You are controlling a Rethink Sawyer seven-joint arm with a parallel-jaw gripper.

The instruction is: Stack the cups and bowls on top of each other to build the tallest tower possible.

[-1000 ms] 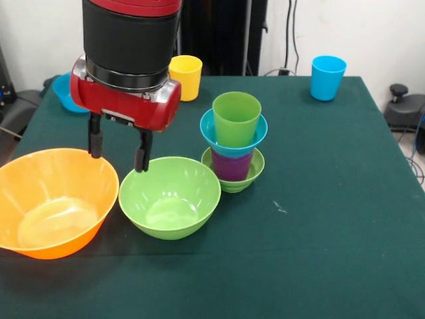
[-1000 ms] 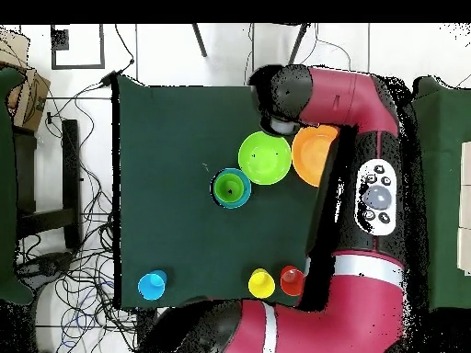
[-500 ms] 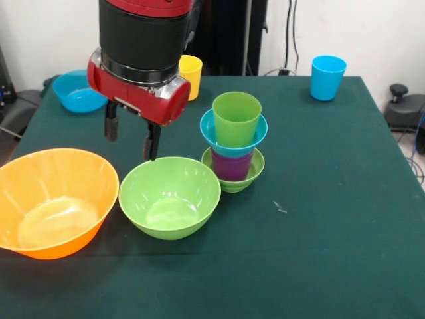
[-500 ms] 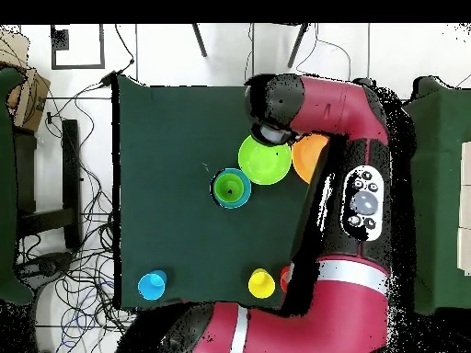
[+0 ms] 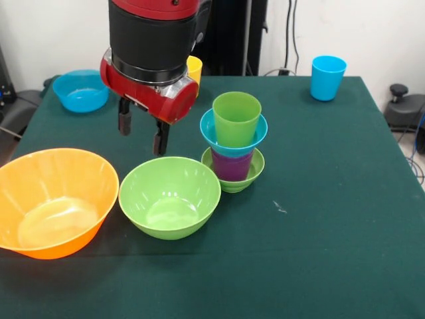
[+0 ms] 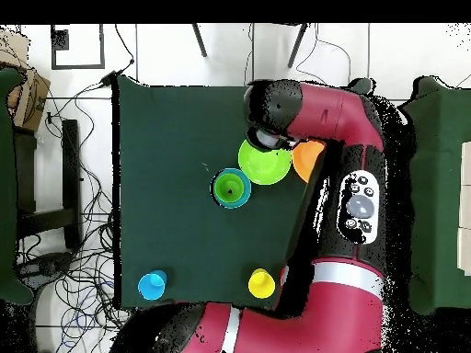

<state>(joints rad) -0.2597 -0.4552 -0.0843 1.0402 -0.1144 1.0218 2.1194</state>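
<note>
Seen from the front, the robot's gripper [image 5: 142, 135] hangs with its jaws apart and empty above the far rim of the medium green bowl [image 5: 169, 196], which sits on the green-covered desk [image 5: 319, 219] between the big orange bowl [image 5: 54, 201] and the tower [image 5: 234, 141]. The tower, a green cup in a small blue bowl on a purple cup in a small green bowl, stands just beside the green bowl. A blue bowl [image 5: 80, 90] and a light blue cup [image 5: 328, 78] wait at the far corners; a yellow cup [image 5: 194, 66] peeks from behind the wrist.

From overhead, the arm [image 6: 340, 175] covers part of the orange bowl [image 6: 309, 158] and the green bowl's [image 6: 265, 162] edge; the jaws themselves are hidden. The tower [image 6: 231, 187] touches or nearly touches that bowl.

A clean pinch likely means straddling the rim on the side away from the tower, one finger inside and one outside, then lifting straight up so the narrow column is not bumped.
</note>
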